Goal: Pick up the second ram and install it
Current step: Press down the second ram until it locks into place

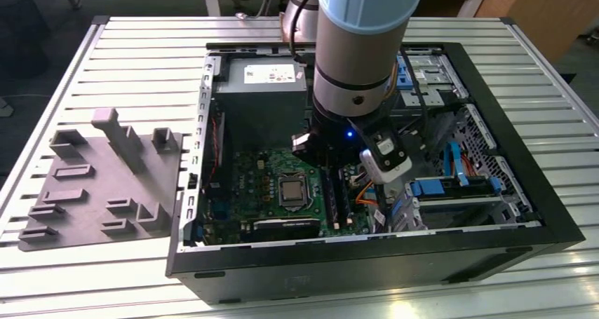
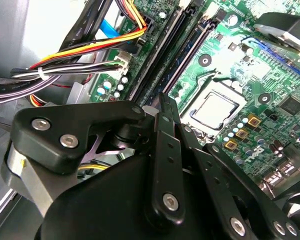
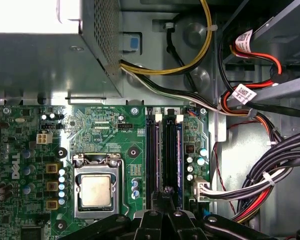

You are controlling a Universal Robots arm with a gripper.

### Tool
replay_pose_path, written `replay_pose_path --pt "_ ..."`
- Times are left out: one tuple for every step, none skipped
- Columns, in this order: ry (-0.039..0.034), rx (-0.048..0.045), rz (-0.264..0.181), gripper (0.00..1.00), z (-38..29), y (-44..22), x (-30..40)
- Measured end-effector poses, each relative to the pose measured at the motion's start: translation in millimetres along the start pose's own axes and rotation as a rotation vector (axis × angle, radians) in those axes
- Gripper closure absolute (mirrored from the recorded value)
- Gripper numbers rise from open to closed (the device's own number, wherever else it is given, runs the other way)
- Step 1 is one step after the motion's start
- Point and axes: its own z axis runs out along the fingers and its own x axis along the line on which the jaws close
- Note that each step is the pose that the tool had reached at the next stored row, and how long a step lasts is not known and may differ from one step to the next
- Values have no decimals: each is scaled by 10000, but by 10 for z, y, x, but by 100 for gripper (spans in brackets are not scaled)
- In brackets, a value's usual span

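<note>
- The gripper [image 1: 318, 154] hangs from the arm inside the open computer case [image 1: 524, 214], low over the motherboard [image 1: 266, 175].
- In both wrist views its black fingers [image 3: 166, 200] are drawn together to a single narrow tip, with no gap visible between them.
- That tip sits over the row of long memory slots [image 3: 153, 150], just beside the processor socket [image 3: 96, 190].
- In the first wrist view, the second ram [image 3: 170, 150] appears as a thin dark strip standing on edge in the slot line with the blue side. It runs straight away from the fingertips towards the slots' white latches.
- The fingertips [image 2: 162, 102] meet the near end of that strip. Whether they pinch its edge or only rest on top of it cannot be told.
- In the second wrist view the same strip [image 2: 187, 57] runs away from the tip, parallel to the black slot next to it.
- Bundled cables [image 3: 270, 170] in red, yellow, black and purple lie on the side of the slots away from the socket.
- In the exterior view a grey moulded tray [image 1: 94, 186] lies on the slatted table [image 1: 140, 52], at the exterior view's left of the case and well apart from the gripper.
</note>
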Motion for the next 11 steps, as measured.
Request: replay_pose_path --pt "-1 0 0 89 0 -2 0" --pt "0 0 0 89 0 -3 0" --pt "0 0 0 89 0 -5 0" --pt "0 0 0 89 0 -7 0" --pt "-1 0 0 89 0 -9 0" --pt "0 0 0 89 0 -11 0" --pt "0 0 0 89 0 -14 0" --pt "0 0 0 89 0 -16 0" --pt "0 0 0 89 -1 -18 0" --pt "0 0 0 89 -1 -20 -1" --pt "0 -1 0 89 -1 -22 -1"
